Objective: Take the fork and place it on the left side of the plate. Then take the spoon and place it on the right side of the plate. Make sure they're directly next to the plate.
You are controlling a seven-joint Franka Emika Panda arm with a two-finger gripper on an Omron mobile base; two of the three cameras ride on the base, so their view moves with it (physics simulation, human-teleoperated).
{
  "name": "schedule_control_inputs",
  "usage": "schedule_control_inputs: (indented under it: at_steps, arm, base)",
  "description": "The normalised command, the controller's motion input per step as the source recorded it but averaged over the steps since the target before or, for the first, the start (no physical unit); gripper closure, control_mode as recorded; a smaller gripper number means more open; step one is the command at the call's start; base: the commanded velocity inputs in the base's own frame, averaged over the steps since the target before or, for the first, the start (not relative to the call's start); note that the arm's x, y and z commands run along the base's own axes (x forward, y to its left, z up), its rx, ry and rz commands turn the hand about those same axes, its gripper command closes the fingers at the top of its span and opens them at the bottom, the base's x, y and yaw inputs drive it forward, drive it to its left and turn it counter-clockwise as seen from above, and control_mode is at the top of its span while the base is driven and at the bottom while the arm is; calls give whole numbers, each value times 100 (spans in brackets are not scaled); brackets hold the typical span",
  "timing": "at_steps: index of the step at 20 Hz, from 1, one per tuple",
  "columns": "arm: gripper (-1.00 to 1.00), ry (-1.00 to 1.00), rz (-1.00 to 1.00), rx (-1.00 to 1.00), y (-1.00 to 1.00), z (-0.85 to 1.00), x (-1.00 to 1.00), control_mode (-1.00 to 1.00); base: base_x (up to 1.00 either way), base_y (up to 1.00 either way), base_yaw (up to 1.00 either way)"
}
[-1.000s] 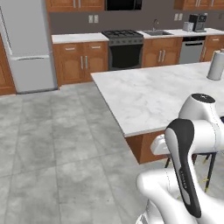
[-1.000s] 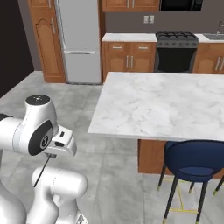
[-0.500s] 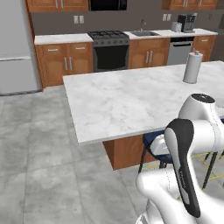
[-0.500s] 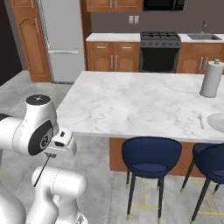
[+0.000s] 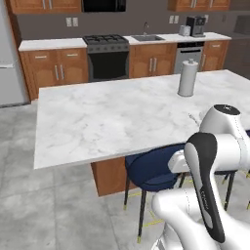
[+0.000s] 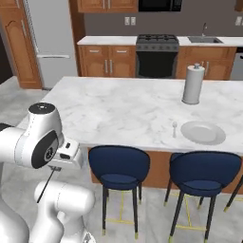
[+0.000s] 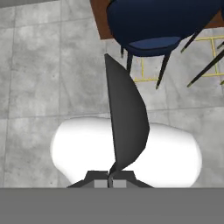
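A: The fork is seen lying flat on the marble island, just beside the left edge of the plate; it is judged light, stiff and thin, so little is offered above the stone. A pinch across the handle, near its middle, would be advised (the tines look too small to grip).

B: And the spoon?

A: It is held in the gripper. A paper towel roll stands behind the plate.

B: The arm?

A: It is folded close over the base, the hand pointed down at the floor short of the blue stools. The gripper is seen with its tips drawn together, the dark spoon held.
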Motion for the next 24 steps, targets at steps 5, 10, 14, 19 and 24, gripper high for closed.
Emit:
schedule_control_inputs:
  at_steps: [5,10,14,19,24]
  arm:
    - [100,0,0,0,0,0,0,100]
    - [100,0,0,0,0,0,0,100]
    - [100,0,0,0,0,0,0,100]
    - [100,0,0,0,0,0,0,100]
    - [100,0,0,0,0,0,0,100]
  base:
    - [19,-83,0]
    - [25,-86,0]
    - [35,-85,0]
    - [44,-79,0]
    - [46,-68,0]
